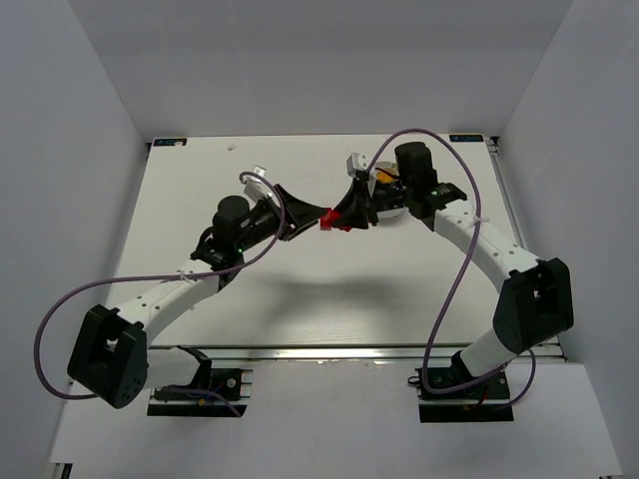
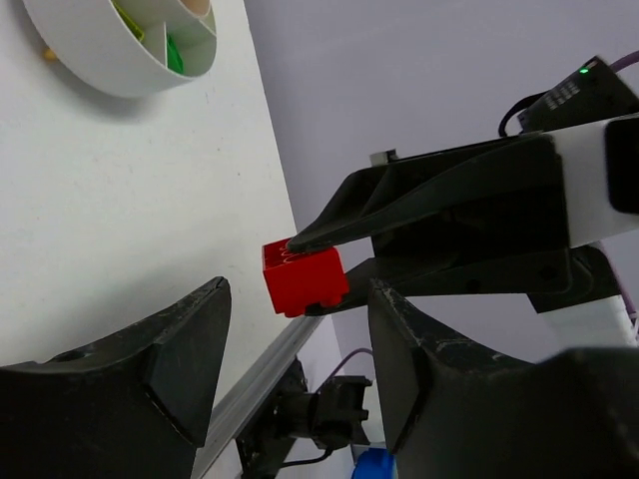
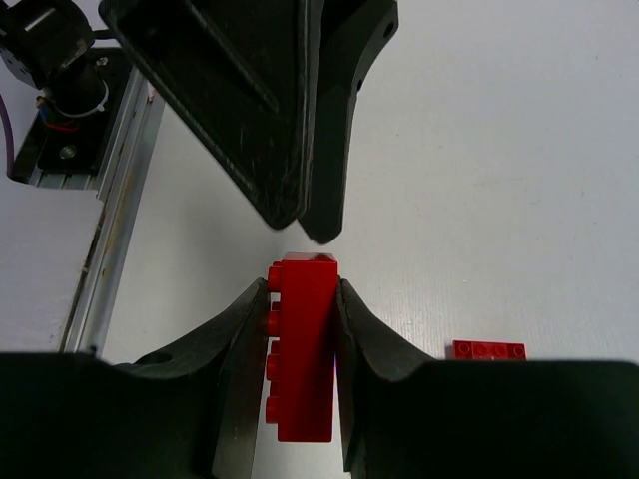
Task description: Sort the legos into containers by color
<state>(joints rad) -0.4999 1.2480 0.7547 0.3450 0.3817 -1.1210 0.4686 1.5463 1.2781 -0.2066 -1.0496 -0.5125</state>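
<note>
Red lego brick: tiny, hard, guessing featherweight and slick plastic, so easy to pop out of a sloppy pinch. Clamped right now in the right gripper, studs against one finger, free end poking out, mid-table. Best grabbed by that free end, on the flat sides. Left gripper gaping, empty, tips just shy of the brick, not touching. White dish well apart.

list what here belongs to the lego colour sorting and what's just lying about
Job: red brick in the right gripper, flat red lego on the table, white dish, green legos in it.
Lying about: purple cable, metal rail.
</note>
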